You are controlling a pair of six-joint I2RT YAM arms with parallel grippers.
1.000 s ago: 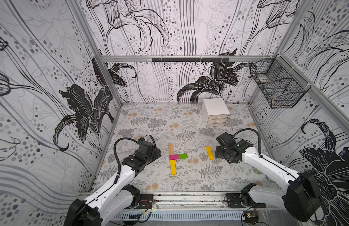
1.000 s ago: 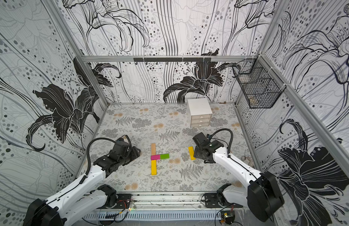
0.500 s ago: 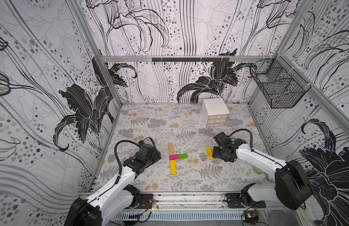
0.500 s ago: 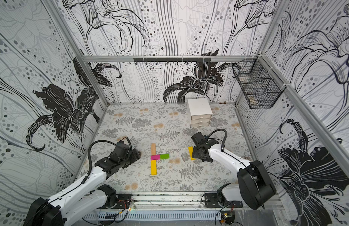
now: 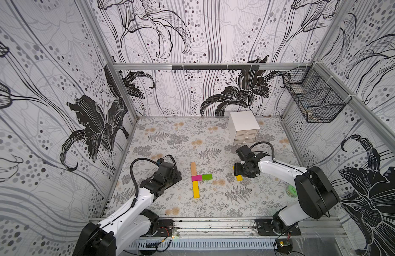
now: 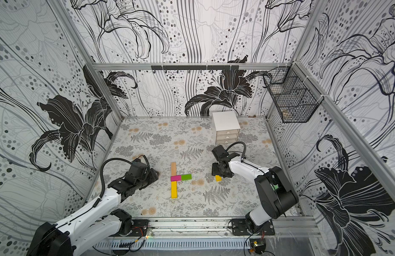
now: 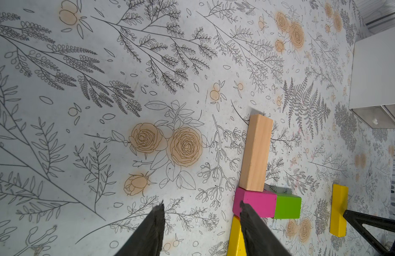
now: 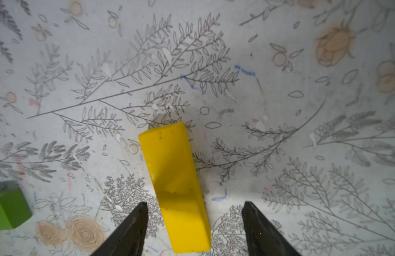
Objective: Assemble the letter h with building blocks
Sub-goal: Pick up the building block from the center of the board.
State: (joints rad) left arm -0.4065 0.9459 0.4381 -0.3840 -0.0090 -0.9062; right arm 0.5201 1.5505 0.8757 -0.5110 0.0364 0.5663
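Four of the five pieces look placed, so the letter h is most of the way there. Mid-bench (image 5: 181, 141), the tan block (image 5: 193, 168) runs away toward the far side as the upright. The pink block (image 5: 197, 178) sits against its near end, with the green block (image 5: 207, 176) touching the pink one's right side to form the crossbar. The first yellow block (image 5: 195, 189) extends nearward from under the pink one as the left leg.

What remains is the right leg. The second yellow block (image 8: 174, 184) lies flat well to the right of the green block, apart from the rest.

The right gripper (image 8: 194, 203) is down over it, jaws apart and straddling its middle, with bare bench showing on both sides – nothing gripped yet. The left gripper (image 7: 201, 204) hovers left of the assembly, partly open and empty.

To finish, the loose block must be grasped, carried left and set against the green block's near edge – parallel to the first leg.
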